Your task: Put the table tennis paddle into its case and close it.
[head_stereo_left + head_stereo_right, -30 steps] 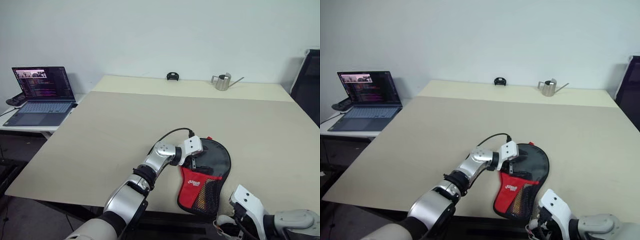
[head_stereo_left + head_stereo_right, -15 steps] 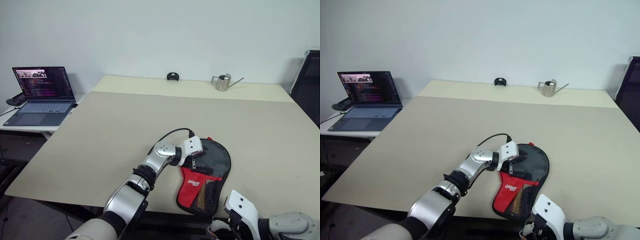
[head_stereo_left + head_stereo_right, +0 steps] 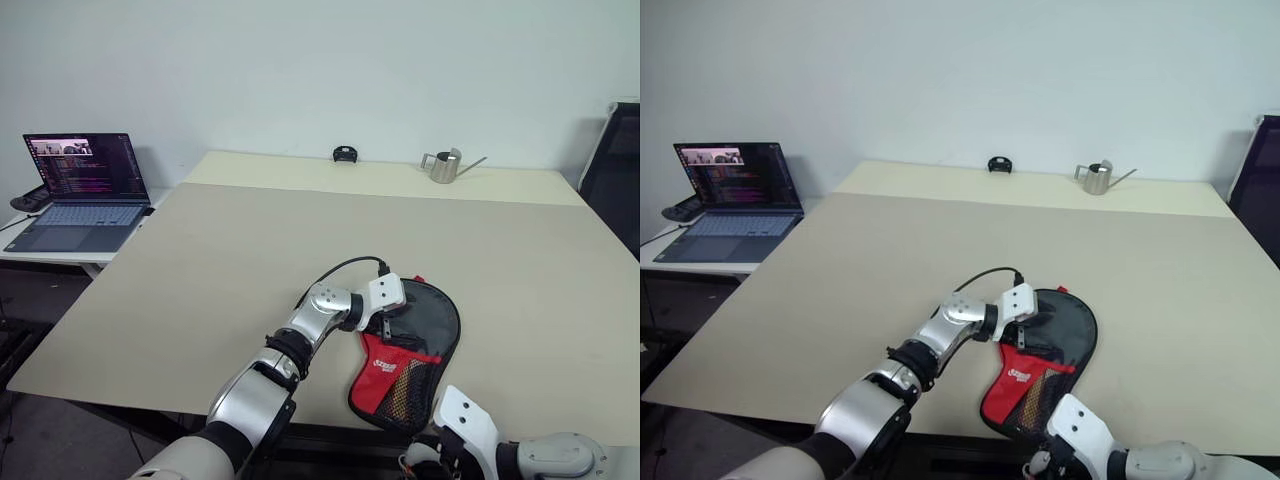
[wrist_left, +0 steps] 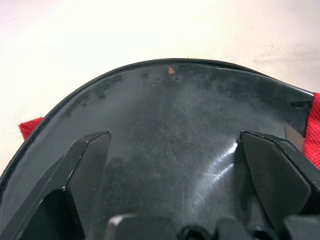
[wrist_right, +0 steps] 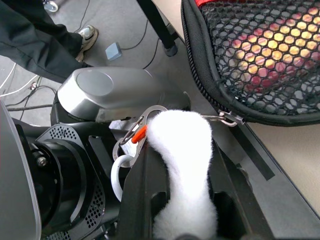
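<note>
The case (image 3: 428, 325) lies flat near the table's front edge, black above and red (image 3: 383, 366) below, with a mesh pocket (image 5: 260, 50). My left gripper (image 3: 392, 322) rests on its black top; in the left wrist view the left gripper (image 4: 175, 137) stands open, its fingers (image 4: 90, 160) spread over the glossy black face. Below the table edge my right gripper (image 5: 180, 160) is shut on the white fluffy ball charm (image 5: 175, 130), which hangs by a metal clip from the zip pull (image 5: 227, 119) at the case's lower rim. The table tennis paddle is hidden.
The beige table (image 3: 250, 250) stretches far ahead. A metal pitcher (image 3: 445, 163) and a small black object (image 3: 346, 153) stand at its far edge. An open laptop (image 3: 85, 190) sits on a side desk at the left. A person's legs (image 5: 35, 35) stand on the floor nearby.
My right arm has slid to the left along the table's front edge with the charm, and the case's red lower end has swung slightly left. The left gripper has stayed put.
</note>
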Controlling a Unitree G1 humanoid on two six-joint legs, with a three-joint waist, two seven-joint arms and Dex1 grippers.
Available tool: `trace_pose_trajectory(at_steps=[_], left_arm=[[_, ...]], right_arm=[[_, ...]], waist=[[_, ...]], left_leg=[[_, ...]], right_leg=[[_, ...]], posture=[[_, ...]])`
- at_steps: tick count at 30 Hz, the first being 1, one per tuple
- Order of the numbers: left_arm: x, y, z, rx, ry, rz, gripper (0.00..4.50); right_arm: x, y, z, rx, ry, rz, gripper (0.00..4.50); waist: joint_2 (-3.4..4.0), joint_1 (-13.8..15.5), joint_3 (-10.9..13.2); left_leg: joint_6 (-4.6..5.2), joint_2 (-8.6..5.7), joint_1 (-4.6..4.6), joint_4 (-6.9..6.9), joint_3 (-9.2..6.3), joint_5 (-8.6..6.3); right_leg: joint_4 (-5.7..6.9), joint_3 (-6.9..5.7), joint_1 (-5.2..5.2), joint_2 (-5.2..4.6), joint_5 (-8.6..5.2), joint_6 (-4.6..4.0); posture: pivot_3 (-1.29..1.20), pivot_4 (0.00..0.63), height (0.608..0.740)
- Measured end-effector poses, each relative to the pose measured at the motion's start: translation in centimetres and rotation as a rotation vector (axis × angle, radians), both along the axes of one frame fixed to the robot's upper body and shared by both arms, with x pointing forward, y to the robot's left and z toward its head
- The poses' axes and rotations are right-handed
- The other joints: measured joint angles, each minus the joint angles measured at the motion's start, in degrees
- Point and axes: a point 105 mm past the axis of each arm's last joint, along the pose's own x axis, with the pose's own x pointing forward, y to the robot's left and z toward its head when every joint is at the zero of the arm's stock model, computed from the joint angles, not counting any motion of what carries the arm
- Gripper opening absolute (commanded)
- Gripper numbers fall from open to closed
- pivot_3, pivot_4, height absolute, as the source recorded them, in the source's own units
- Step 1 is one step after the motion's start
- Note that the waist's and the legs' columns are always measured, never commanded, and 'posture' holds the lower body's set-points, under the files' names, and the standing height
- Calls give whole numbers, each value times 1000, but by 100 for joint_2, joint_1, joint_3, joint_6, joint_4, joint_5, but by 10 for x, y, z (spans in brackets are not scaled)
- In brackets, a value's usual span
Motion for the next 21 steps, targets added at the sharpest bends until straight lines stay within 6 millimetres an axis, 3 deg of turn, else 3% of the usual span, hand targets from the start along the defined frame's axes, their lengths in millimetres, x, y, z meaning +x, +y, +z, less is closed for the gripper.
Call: trace_pose_trajectory(at_steps=[4,9,13,21], left_arm=[[0,-1,0,3,-3,2,4500],[1,-3,0,2,-6,14,4500],[2,-3,-4,7,-4,31,4500],[2,-5,-3,3,-4,31,4500]], right_arm=[[3,1,2,-10,-5,9,2214],[-18,15,7,78,97,106,3870],[-16,14,17,111,80,110,3870],[1,-3,46,139,-22,51,3870]], waist=[[0,2,0],[-1,3,1],[-11,2,21],[-11,5,23]], left_leg=[[0,0,1,2,-1,0],[0,-2,1,10,2,0],[-1,-3,75,4,1,-1],[-15,1,71,-2,1,-10]], right_leg=[[2,0,1,1,1,-2],[2,3,6,-4,2,0],[-28,-2,90,-38,-2,13],[-71,-6,105,-40,4,25]], posture=[[0,150,740],[0,150,740],[0,150,740],[0,150,740]])
